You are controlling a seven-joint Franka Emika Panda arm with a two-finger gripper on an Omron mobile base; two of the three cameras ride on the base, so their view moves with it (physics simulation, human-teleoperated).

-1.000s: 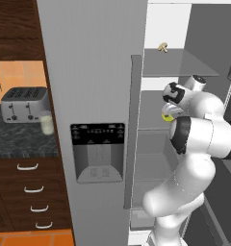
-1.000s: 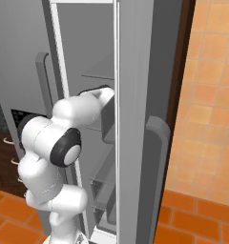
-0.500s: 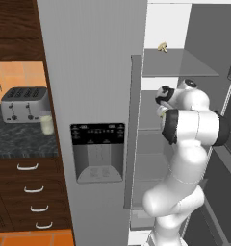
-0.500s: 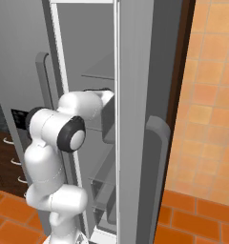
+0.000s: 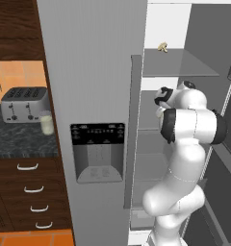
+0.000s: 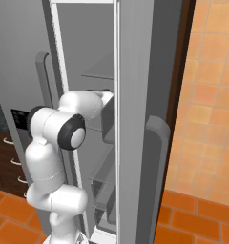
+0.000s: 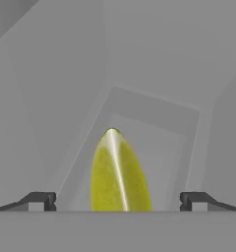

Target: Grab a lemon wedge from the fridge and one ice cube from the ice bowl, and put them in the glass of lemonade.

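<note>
Hand (image 7: 118,201) closer, straddling lemon wedge (image 7: 120,172)

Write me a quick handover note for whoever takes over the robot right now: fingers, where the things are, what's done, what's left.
Gripper: fingers open, holding nothing, reaching into the fridge, whose right door is open.
Lemon wedge: on a fridge shelf, centred between the fingers, not yet gripped.
Glass of lemonade: on the counter beside the toaster.
Done: fridge opened, wedge lined up.
Left: grip the wedge and carry it to the glass, then add one ice cube.
</note>
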